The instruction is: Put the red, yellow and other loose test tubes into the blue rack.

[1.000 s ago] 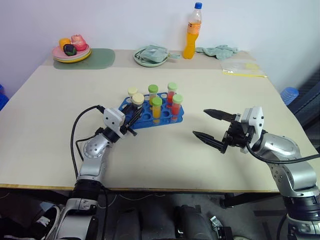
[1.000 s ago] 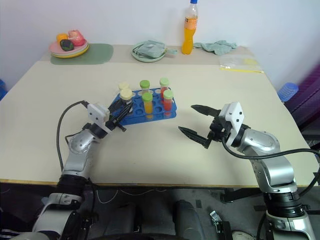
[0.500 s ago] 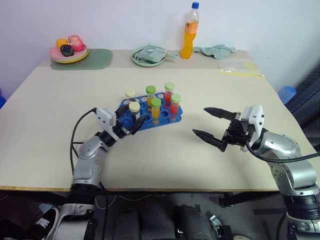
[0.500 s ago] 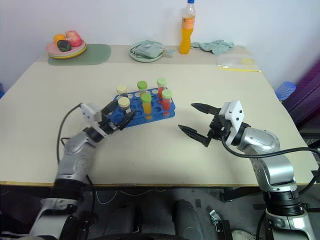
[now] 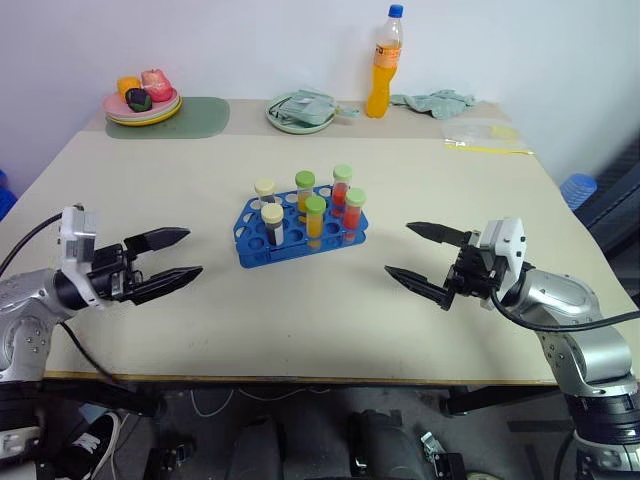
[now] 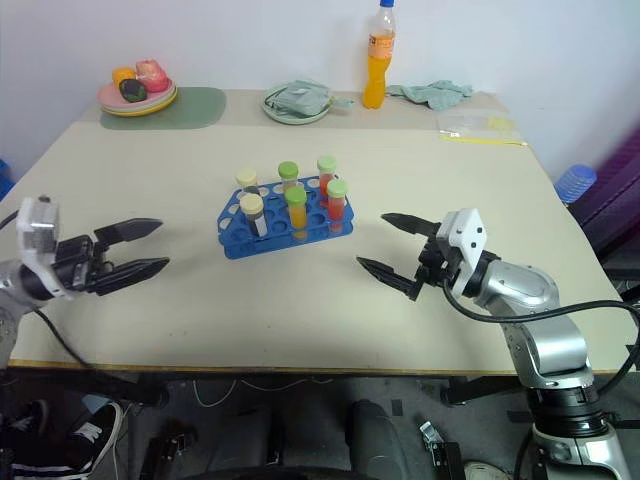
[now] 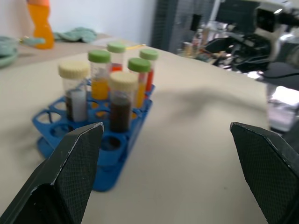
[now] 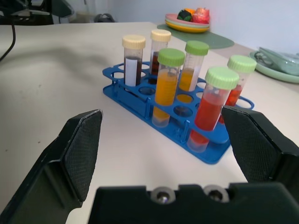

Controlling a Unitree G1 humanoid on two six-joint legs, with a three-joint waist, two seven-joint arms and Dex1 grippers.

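The blue rack [image 8: 140, 100] looks like smooth glossy plastic. The test tubes [image 8: 167, 86] are clear plastic, perhaps, with matt caps. The table [image 5: 420, 320] has a matt, smooth top. The gripper fingers [image 7: 70, 163] show a fine textured black surface.

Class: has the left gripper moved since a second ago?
Yes. The left gripper, which was at the blue rack, has pulled back to the table's left edge and stands open, clear of the rack.

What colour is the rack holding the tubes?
Blue. The rack shows best in the right wrist view.
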